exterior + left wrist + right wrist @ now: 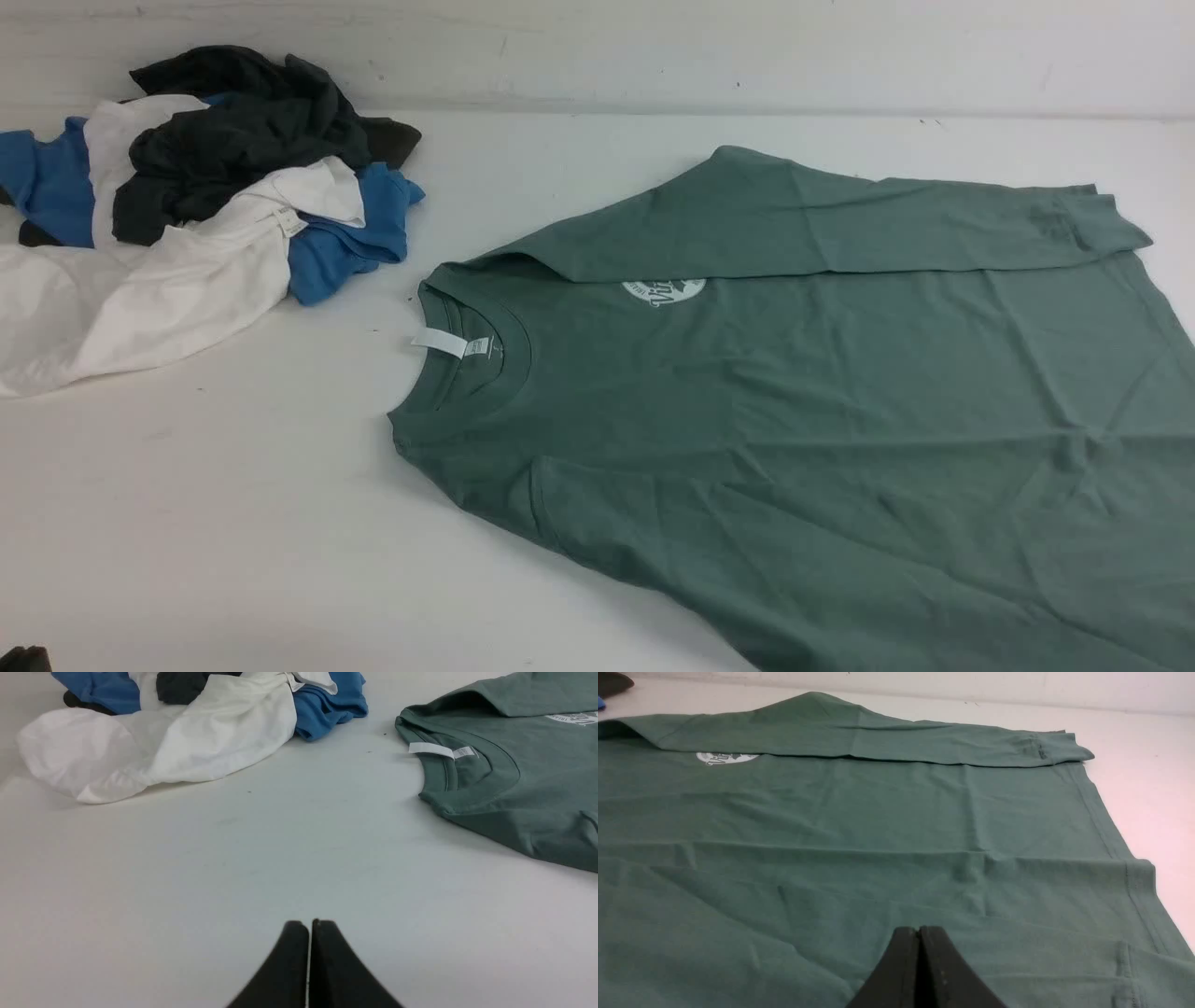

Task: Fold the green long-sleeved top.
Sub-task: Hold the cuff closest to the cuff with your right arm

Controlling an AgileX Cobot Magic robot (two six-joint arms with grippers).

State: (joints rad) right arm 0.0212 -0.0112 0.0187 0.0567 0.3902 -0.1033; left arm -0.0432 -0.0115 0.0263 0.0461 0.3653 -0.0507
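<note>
You have a big white table (233,523) in front of you. The green long-sleeved top (887,373) lies right on it, with its neck toward your left. On your far left, a messy pile of blue, white and black clothes (224,196) sits near the top, on the same table.

On the white table (233,523), taking the black garment (233,140) as landmark: crumpled and heaped with the others. Beside and partly beneath it, blue garments (345,243), showing on both sides. Nearer the camera than it, a rumpled white garment (196,280), spread leftward. Beyond it, a pale wall (653,56).
</note>
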